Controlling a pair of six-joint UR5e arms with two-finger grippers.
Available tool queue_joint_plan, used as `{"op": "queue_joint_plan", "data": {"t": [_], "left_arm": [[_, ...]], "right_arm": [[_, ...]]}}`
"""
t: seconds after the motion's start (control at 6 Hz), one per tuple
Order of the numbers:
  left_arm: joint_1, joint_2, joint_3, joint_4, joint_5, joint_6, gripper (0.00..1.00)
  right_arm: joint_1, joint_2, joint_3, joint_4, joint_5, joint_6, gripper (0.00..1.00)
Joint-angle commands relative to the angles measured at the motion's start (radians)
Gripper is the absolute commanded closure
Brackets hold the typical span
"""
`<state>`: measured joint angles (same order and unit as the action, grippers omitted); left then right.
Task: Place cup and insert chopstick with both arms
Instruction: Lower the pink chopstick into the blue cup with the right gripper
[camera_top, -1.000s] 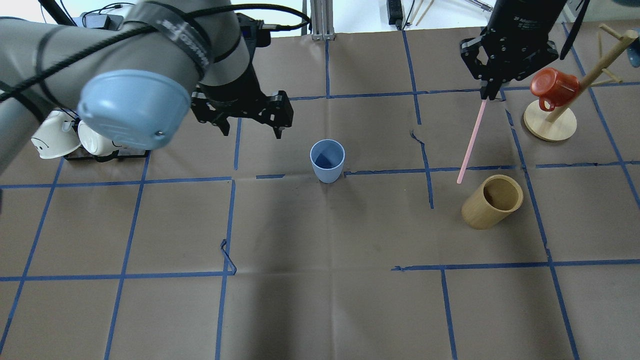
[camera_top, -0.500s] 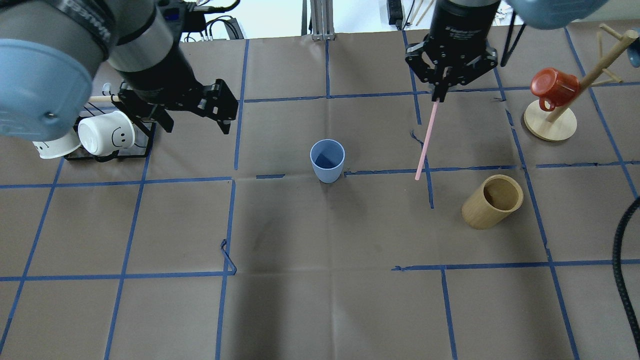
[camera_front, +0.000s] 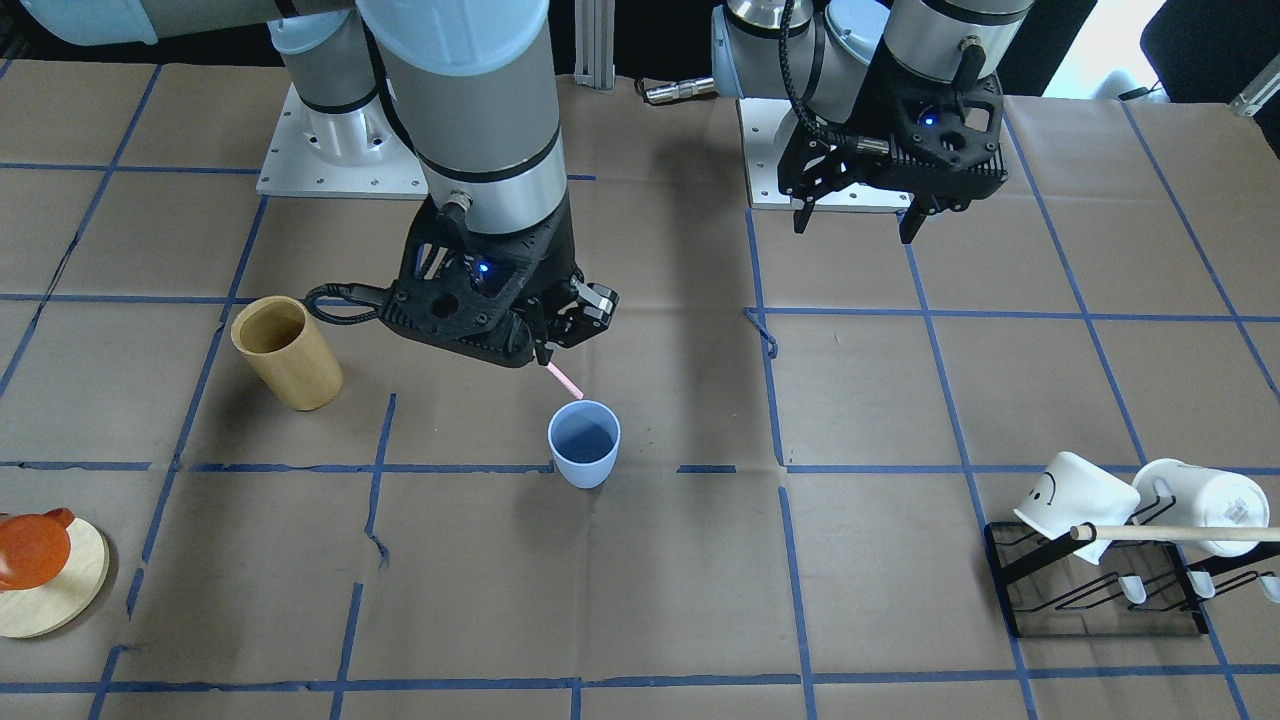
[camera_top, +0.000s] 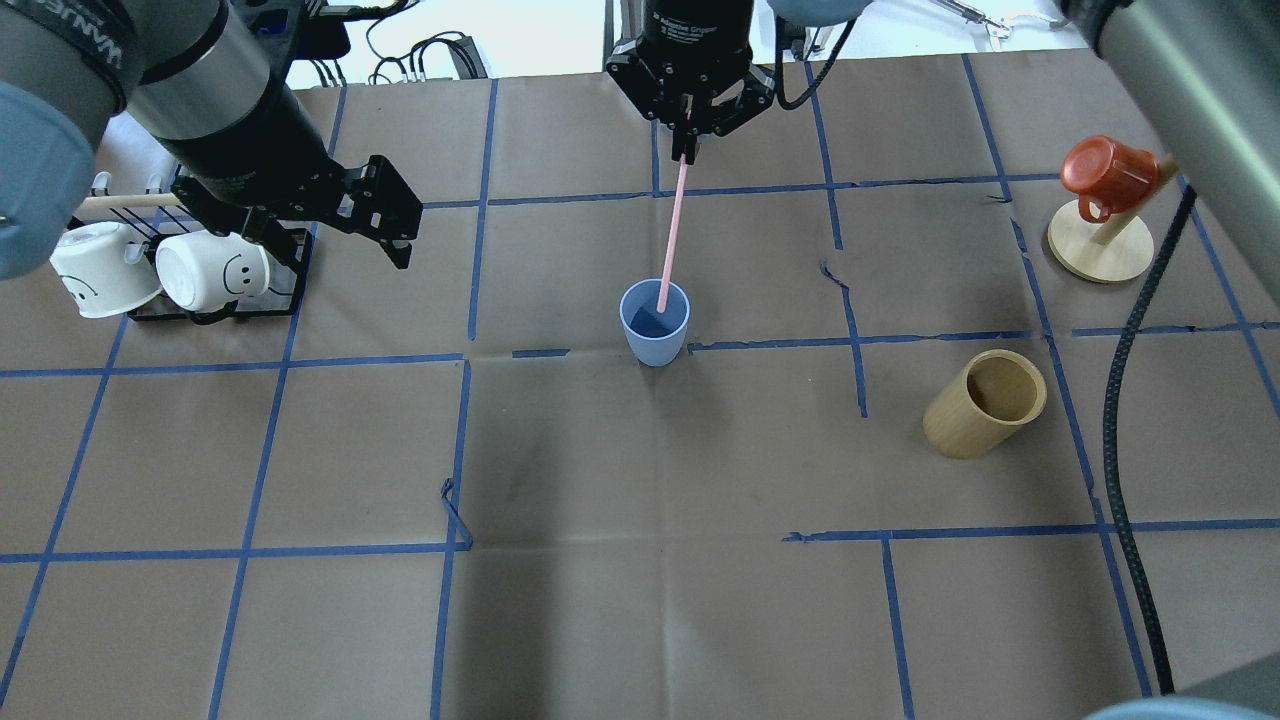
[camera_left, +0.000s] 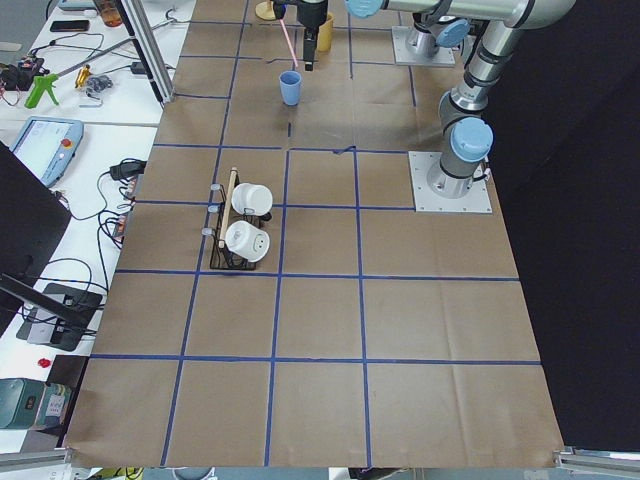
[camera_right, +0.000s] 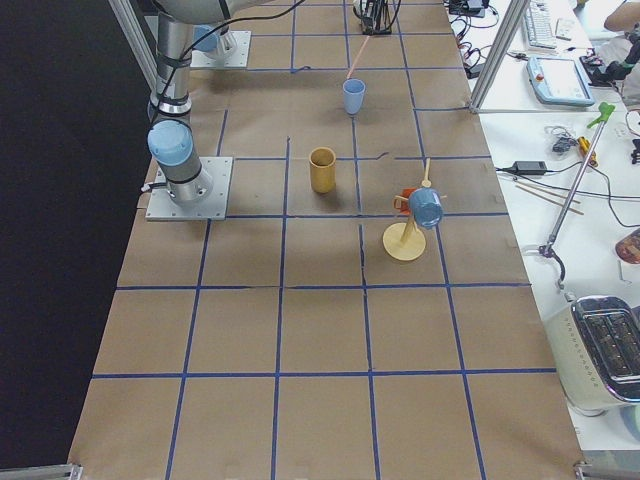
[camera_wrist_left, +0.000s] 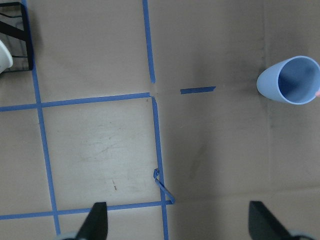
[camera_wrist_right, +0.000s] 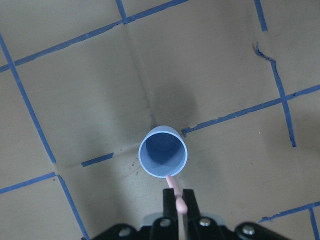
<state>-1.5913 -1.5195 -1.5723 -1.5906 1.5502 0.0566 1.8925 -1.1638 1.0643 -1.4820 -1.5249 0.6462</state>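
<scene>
Chopstick (camera_top: 672, 225) hangs pinched in the right claw (camera_top: 686, 135), tip by the cup (camera_top: 655, 350) rim; left claw (camera_front: 855, 225) spread open.

We swung our right gripper (camera_top: 687, 148) across from beside the mug tree (camera_top: 1100, 252) to above the cup (camera_top: 655, 325), bringing the chopstick (camera_top: 672, 230) tip to its rim. Our left gripper (camera_front: 855, 228) drew back toward the rack (camera_front: 1003, 575).
</scene>
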Motion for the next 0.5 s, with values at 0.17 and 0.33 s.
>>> {"op": "queue_joint_plan", "data": {"t": [0.17, 0.33], "left_arm": [[0.020, 0.016, 0.009, -0.003, -0.015, -0.081, 0.02], [0.022, 0.018, 0.006, -0.003, -0.015, -0.101, 0.02]], "right_arm": [[0.025, 0.062, -0.012, -0.018, -0.015, -0.008, 0.95], [0.025, 0.075, -0.007, -0.043, -0.033, -0.014, 0.95]]}}
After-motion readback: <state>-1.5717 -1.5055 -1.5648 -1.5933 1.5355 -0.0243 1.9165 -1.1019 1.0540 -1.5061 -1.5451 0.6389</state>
